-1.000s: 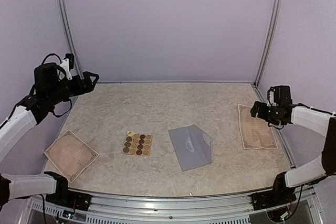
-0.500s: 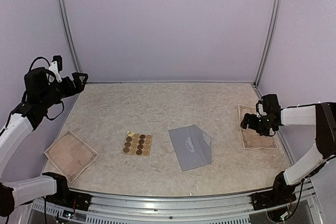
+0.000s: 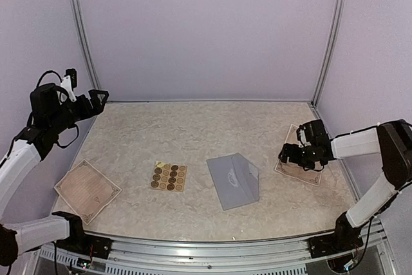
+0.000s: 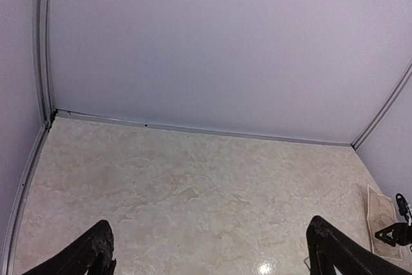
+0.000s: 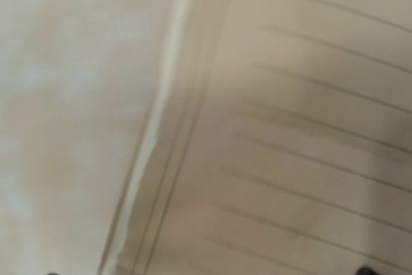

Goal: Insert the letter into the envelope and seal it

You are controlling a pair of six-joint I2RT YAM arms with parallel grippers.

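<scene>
When the scene is read against the flat grey-lavender rectangular paper envelope (image 3: 234,181), the left gripper (image 3: 98,100) is found far to the left of it and farther back, raised well above the beige marbled tabletop (image 3: 193,127). Its jaws are held wide apart and nothing is held between them; in the left wrist view the two black fingers (image 4: 96,252) are seen at opposite bottom corners.

A tan rectangular paper sheet with a dark ornate border (image 3: 87,190) is laid flat well to the left of the envelope, near the front edge. A small tan sheet of round brown stickers (image 3: 169,176) is placed just left of the envelope, apart from it.

The envelope itself is laid flat on the tabletop, front of centre, with its triangular flap pointed toward the right; it is touched by neither gripper.

To the right of the envelope, and apart from it, the right gripper (image 3: 288,154) is lowered onto a second tan bordered letter with printed lines (image 3: 297,170). Its jaws are spread apart, only dark tips being seen at the bottom corners of the blurred right wrist view. The letter's edge is shown there, lying on the tabletop.
</scene>
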